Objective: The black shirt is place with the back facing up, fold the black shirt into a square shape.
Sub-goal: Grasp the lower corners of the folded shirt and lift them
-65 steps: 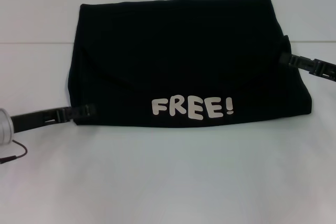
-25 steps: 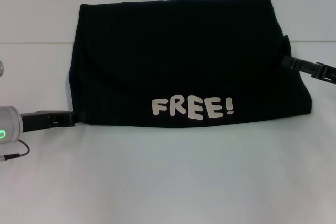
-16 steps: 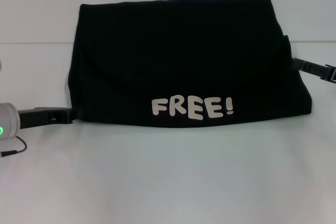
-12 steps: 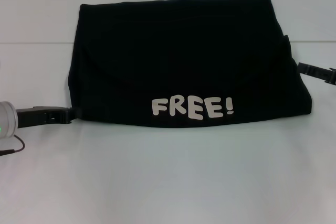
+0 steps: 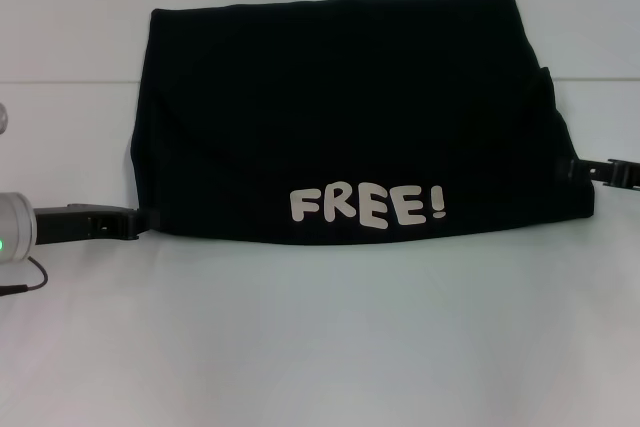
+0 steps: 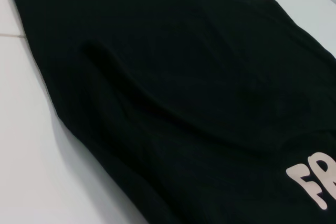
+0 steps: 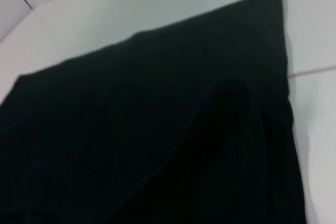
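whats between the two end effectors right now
In the head view, the folded black shirt fills the whole stretch: the left end effector meets its near left corner and the right end effector its right edge.

The black shirt (image 5: 350, 117) is soft matt cloth with shallow folds; its white lettering (image 5: 366, 206) looks flat and smooth. The table (image 5: 320, 337) beneath the shirt is a smooth white surface with a faint sheen. At the shirt's edges, the left gripper (image 5: 140, 219) and right gripper (image 5: 572, 171) are matt black plastic.
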{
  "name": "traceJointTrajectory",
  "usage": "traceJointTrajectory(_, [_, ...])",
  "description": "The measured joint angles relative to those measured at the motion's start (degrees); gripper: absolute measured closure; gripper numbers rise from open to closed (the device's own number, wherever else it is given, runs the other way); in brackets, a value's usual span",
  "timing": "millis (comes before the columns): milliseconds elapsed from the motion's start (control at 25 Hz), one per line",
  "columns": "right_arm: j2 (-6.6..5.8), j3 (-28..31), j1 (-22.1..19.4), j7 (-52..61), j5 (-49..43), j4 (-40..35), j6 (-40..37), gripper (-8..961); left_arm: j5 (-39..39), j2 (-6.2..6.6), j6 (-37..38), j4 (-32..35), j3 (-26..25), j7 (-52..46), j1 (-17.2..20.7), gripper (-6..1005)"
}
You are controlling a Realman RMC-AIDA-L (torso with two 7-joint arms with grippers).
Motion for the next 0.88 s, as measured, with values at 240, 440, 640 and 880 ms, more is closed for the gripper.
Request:
traceJointTrajectory(240, [0.65, -2.5, 0.5, 0.6, 0.0, 0.5, 1.9, 85, -0.1, -0.04, -0.2, -0.1, 0.0, 0.0, -0.2, 1000])
traceJointTrajectory(440, [1.02, -3.9, 0.5, 0.7, 0.0, 0.6, 1.1, 107, -0.1, -0.05, -0.2, -0.1, 0.0, -0.3, -0.4, 1001])
traceJointTrajectory(640, [1.11, -5.8, 0.0, 0.7, 0.0, 0.7, 0.2, 135, -0.1, -0.05, -0.3, -0.1, 0.0, -0.5, -0.5, 1000])
traceJointTrajectory(880, [0.78, -6.4, -1.0, 0.7, 0.1, 0.1, -1.1, 298, -0.2, -0.05, -0.3, -0.1, 0.0, -0.5, -0.5, 1000])
